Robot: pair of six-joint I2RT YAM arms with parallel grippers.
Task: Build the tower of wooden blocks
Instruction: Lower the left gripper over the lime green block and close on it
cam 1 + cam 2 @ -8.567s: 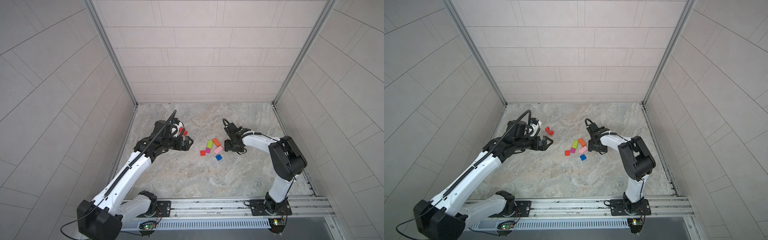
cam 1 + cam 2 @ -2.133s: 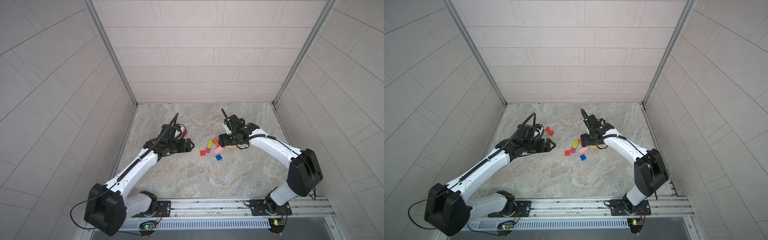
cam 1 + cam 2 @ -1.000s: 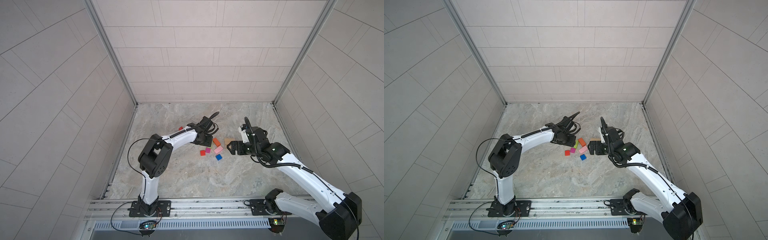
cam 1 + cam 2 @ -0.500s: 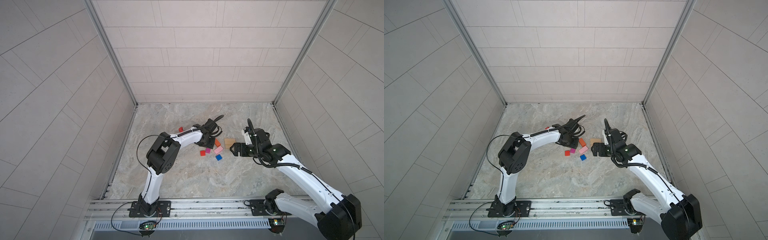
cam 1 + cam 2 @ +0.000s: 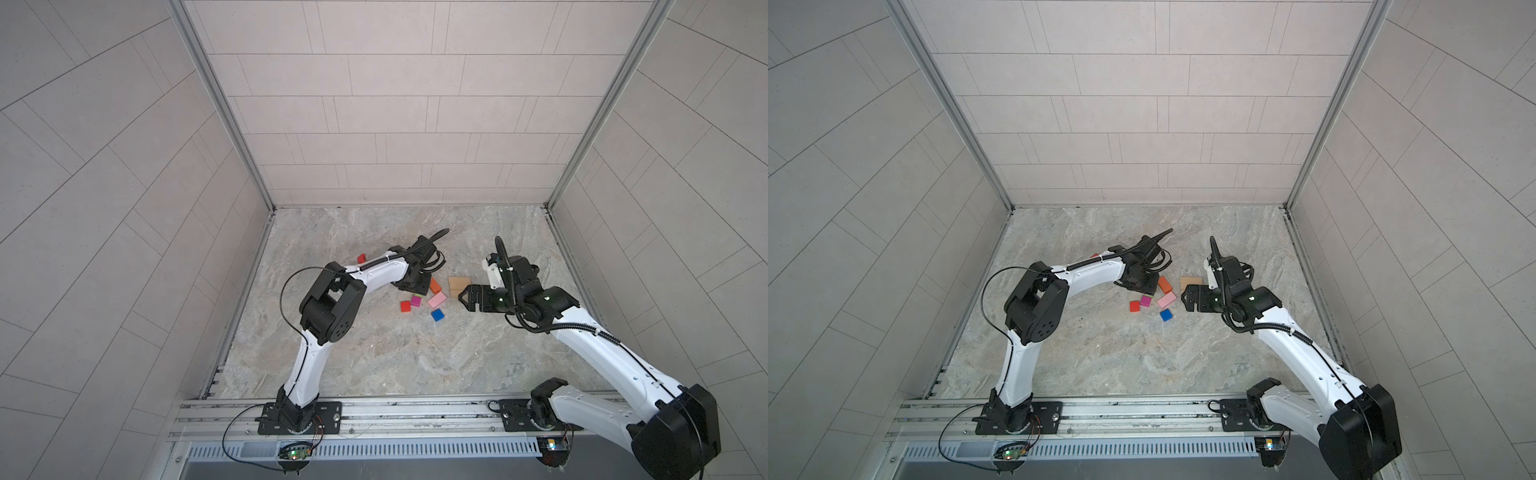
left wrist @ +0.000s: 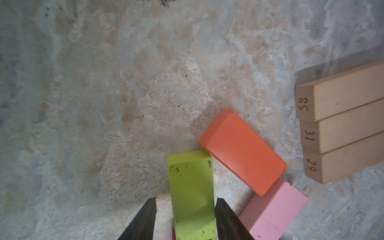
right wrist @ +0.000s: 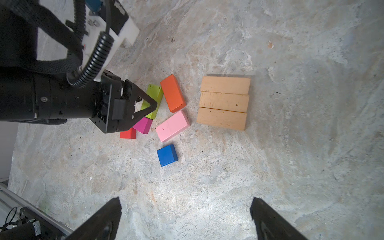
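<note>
- Lime block (image 6: 192,195) lies flat on the stone floor (image 6: 104,83), right between the left gripper (image 6: 186,199) fingers (image 6: 225,216). Its long axis runs straight out ahead of them, so they close across its short width.
- Jaws are partly closed about it: one finger against its side, a sliver of floor showing at the other. Can't tell whether the clamp is made.
- Ahead of the fingertips, the lime's far end touches a corner of the orange block (image 6: 242,152). The pink block (image 6: 274,209) sits just outside the touching finger. The magenta cube (image 7: 143,124) is at the lime's near end, under the gripper.
- Three tan bars (image 6: 342,122) lie side by side, touching, past the orange block on that same side, apart from the fingers. Likely the base layer.
- Right gripper (image 7: 185,209) is spread wide, holding nothing, and hovers above the floor. The bars and blue cube (image 7: 167,155) lie ahead of its fingertips. It's the nearer arm to the bars; the left is the one on the lime.
- Judgement: the lift wants to go straight up, or the orange and pink neighbours get dragged.
</note>
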